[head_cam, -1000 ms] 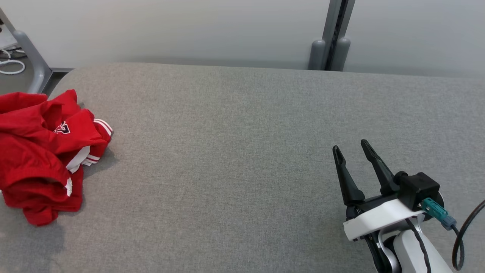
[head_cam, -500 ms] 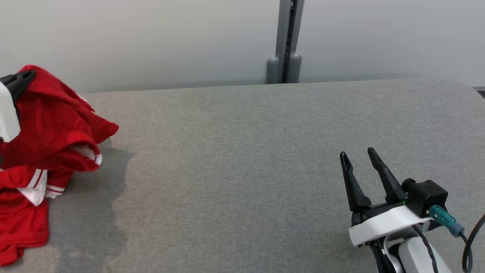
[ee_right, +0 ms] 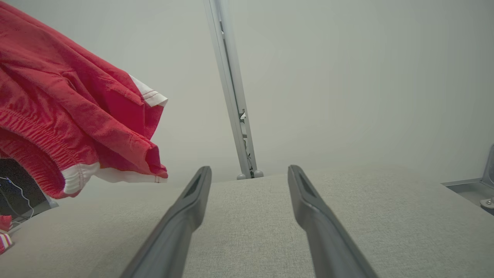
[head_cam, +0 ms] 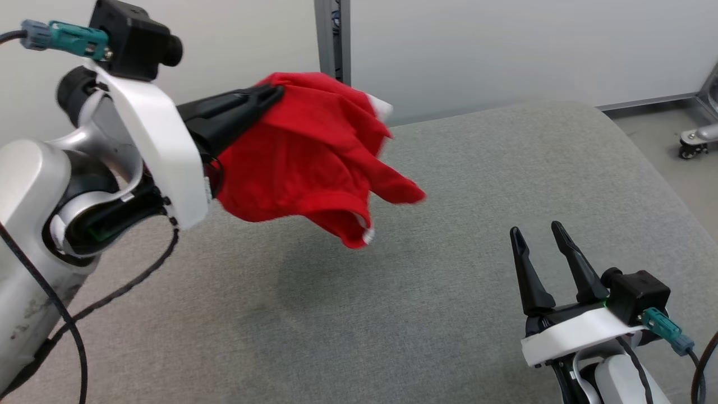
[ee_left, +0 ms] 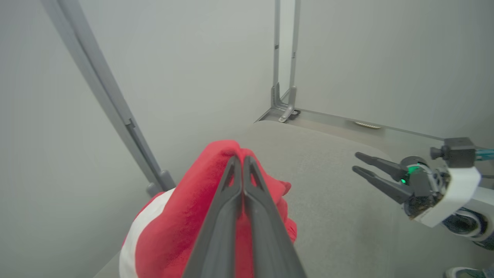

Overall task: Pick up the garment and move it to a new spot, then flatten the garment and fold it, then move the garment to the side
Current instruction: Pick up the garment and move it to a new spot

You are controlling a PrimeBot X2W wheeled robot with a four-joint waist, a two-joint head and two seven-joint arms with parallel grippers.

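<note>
A red garment (head_cam: 308,151) with white trim hangs in the air above the grey cushioned table (head_cam: 449,168), clear of its surface. My left gripper (head_cam: 275,92) is shut on the garment's top fold. In the left wrist view the two fingers meet at the garment (ee_left: 181,216). My right gripper (head_cam: 538,230) stands open low at the right, over the table, nothing between its fingers. The garment (ee_right: 69,108) hangs at the upper left of the right wrist view, well apart from my right gripper (ee_right: 249,170); my right gripper (ee_left: 357,162) also shows at the right of the left wrist view.
A grey upright post (head_cam: 332,39) stands behind the table against the pale wall. The table's rounded right end (head_cam: 645,163) drops to the floor, where a caster and metal frame (head_cam: 695,137) sit. Another bit of red and white cloth (ee_right: 4,235) shows at the far left edge.
The head camera has turned right. My left gripper has lifted the garment off the table and carried it right, over the middle. The right gripper stays open and has moved right.
</note>
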